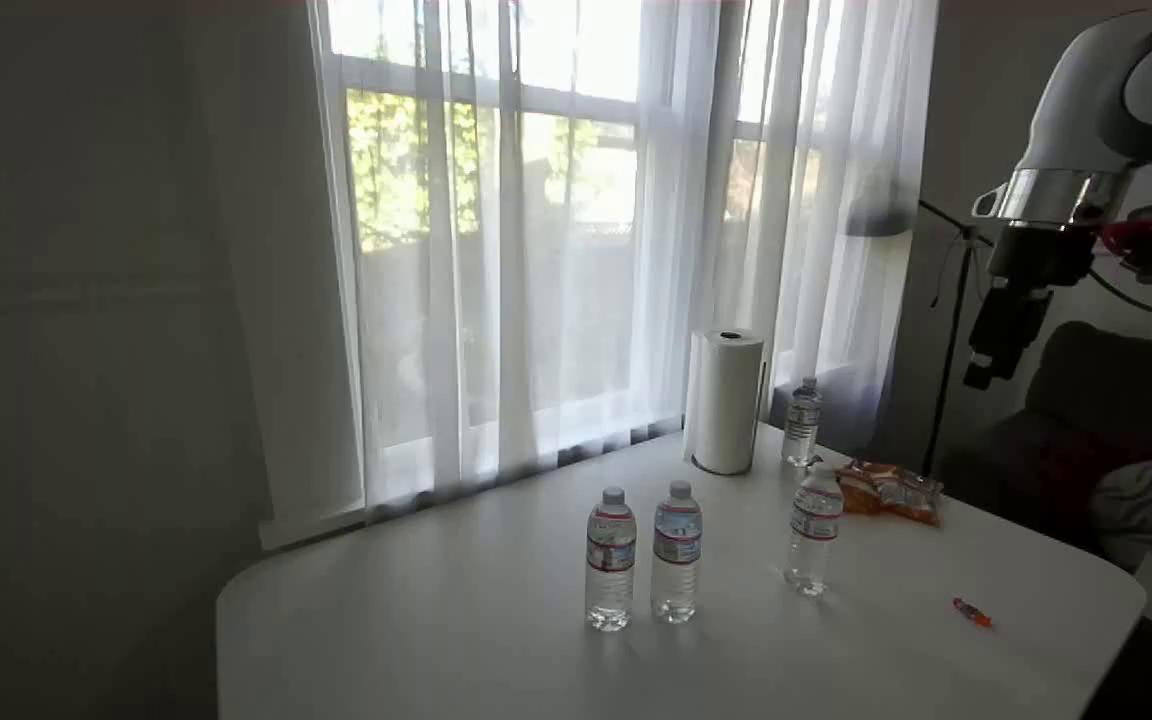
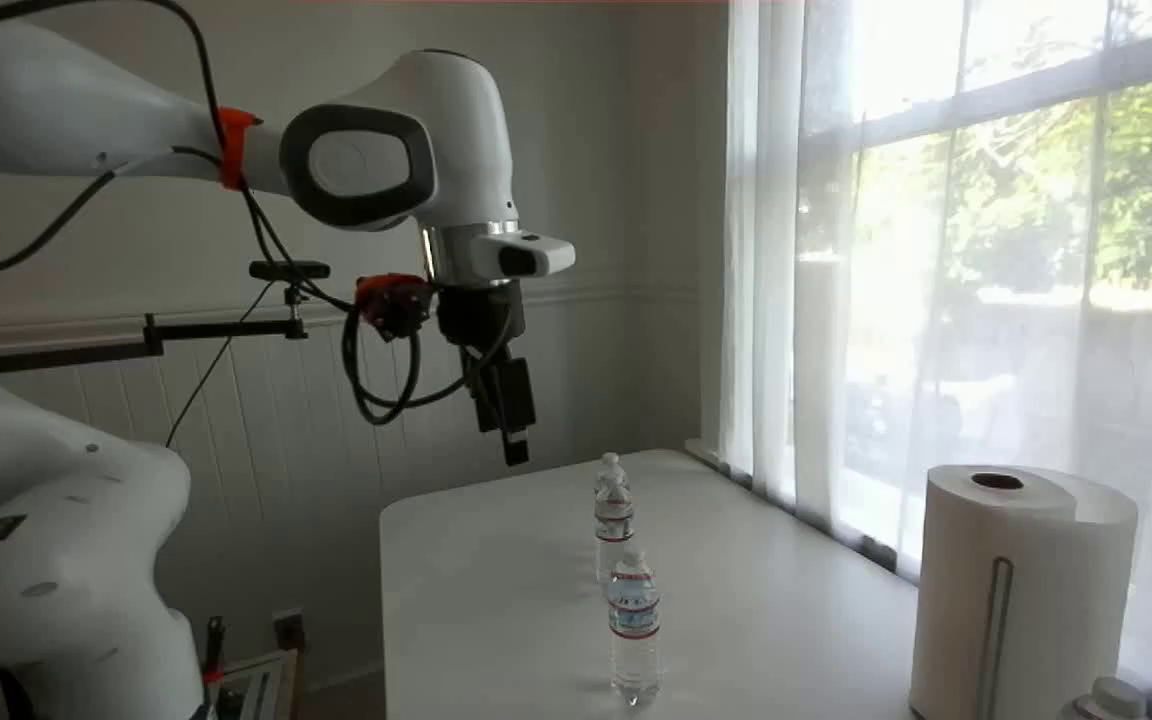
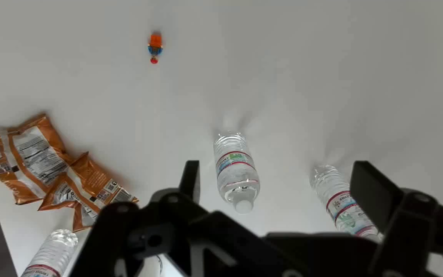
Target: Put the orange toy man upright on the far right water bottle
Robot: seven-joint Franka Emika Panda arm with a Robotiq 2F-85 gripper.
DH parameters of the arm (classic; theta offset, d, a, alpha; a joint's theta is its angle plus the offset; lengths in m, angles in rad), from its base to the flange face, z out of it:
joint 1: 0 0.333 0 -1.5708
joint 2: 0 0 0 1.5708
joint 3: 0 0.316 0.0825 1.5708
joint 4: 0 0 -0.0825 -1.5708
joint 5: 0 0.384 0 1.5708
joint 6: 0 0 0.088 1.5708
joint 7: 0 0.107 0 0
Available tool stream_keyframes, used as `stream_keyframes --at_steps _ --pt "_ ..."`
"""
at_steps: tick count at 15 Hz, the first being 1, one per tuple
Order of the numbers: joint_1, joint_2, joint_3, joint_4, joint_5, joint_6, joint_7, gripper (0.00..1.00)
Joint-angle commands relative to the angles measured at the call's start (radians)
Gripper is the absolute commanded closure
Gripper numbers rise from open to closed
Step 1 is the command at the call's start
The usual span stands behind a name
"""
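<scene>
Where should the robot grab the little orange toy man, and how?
The orange toy man is probably best held by its middle, coming from straight above. It lies flat on the table, longer than wide, so the open gripper could pinch its two sides, leaving the orange legs free for standing.

In the wrist view, at eleven o'clock, the orange toy man (image 3: 155,48) is too small for its face to be told. At four, the pincer (image 3: 276,175) hides the top of one bottle (image 3: 338,202); at eight, the frame's edge cuts off another bottle (image 3: 50,254). In an exterior view, at two o'clock, the edge crops the arm (image 1: 1081,130).
</scene>
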Motion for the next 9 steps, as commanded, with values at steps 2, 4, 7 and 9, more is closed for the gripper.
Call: stream_keyframes --at_steps 2,4,7,9 --pt "-0.004 0.000 0.004 0.004 0.003 -0.003 -0.002 0.00" --pt "-0.004 0.000 0.004 0.004 0.003 -0.003 -0.002 0.00" --pt "-0.004 0.000 0.004 0.004 0.003 -0.003 -0.002 0.00" --pt "-0.032 0.086 0.022 0.038 -0.020 -0.033 0.068 0.00"
